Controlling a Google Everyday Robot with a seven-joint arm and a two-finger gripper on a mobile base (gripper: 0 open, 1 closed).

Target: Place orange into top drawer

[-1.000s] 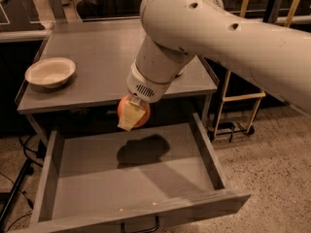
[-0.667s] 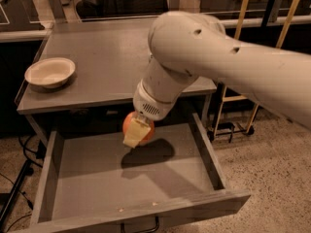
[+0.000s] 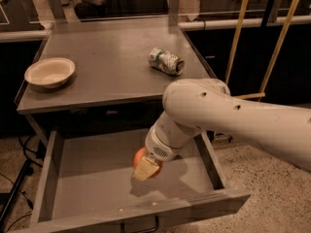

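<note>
Filling the right half of the frame is the big white robot arm (image 3: 243, 115), reaching in from the right edge and bending down towards lower centre. Behind it, across the upper middle, stands the grey metal table (image 3: 112, 76). Below that, the wide shallow grey metal top drawer (image 3: 92, 174) is pulled well out, its flat floor bare, with a dark handle (image 3: 141, 226) on its front at the bottom edge. On the tabletop, upper left, sits the shallow cream bowl (image 3: 49, 72). Upper centre, the green-and-white cylindrical can (image 3: 166, 61) lies on its side. And the small round smooth orange (image 3: 139, 157) is at lower centre, over the drawer's floor towards its right half, with a shadow beneath it. The gripper (image 3: 146, 170) is clamped onto it, one pale finger (image 3: 145, 169) across the fruit's front.
</note>
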